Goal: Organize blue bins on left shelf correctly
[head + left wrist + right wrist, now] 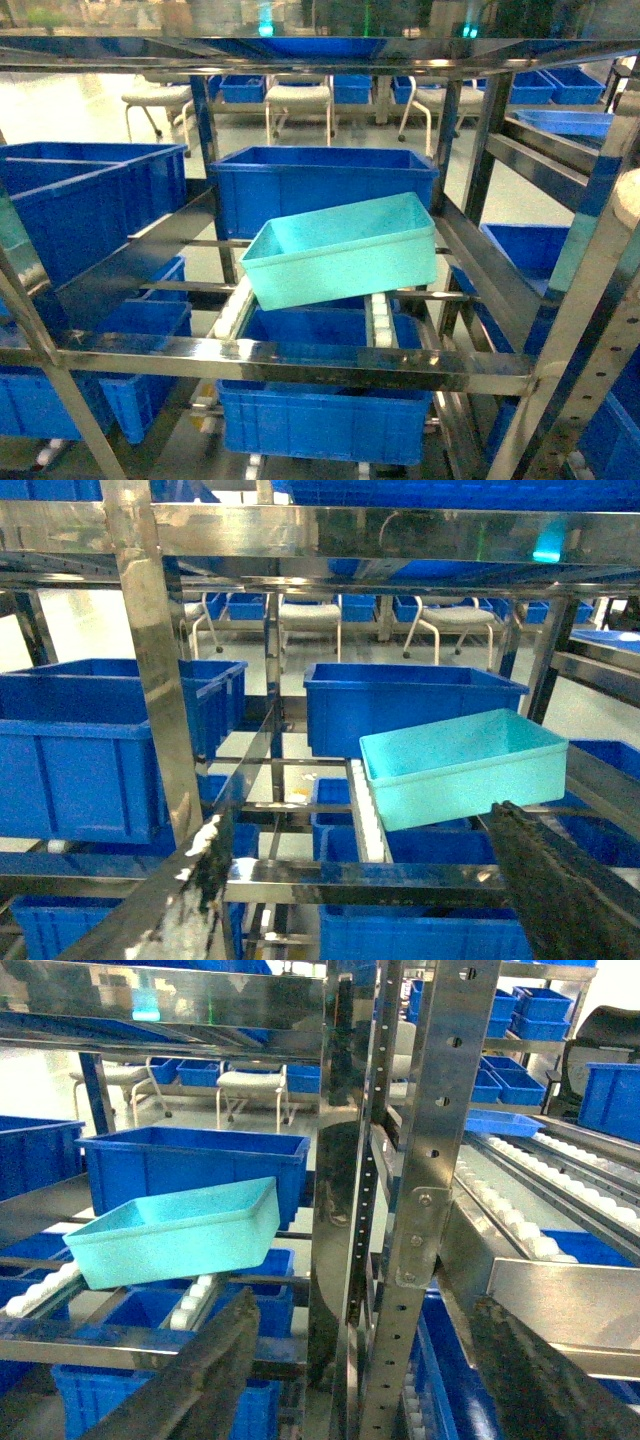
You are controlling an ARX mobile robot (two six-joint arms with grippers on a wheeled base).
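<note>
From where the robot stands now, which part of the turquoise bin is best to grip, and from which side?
Probably the near long rim of the turquoise bin, taken from the front. It sits skewed on the white rollers, open top up, its long wall facing the robot. Its walls are smooth and tapered, so the thin rim seems the surest hold.

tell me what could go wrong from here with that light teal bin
The teal bin sits skewed and tilted across the roller tracks, so it could slide forward or tip off. Both grippers, left and right, are open and apart from it; reaching in risks knocking the steel front rail.
</note>
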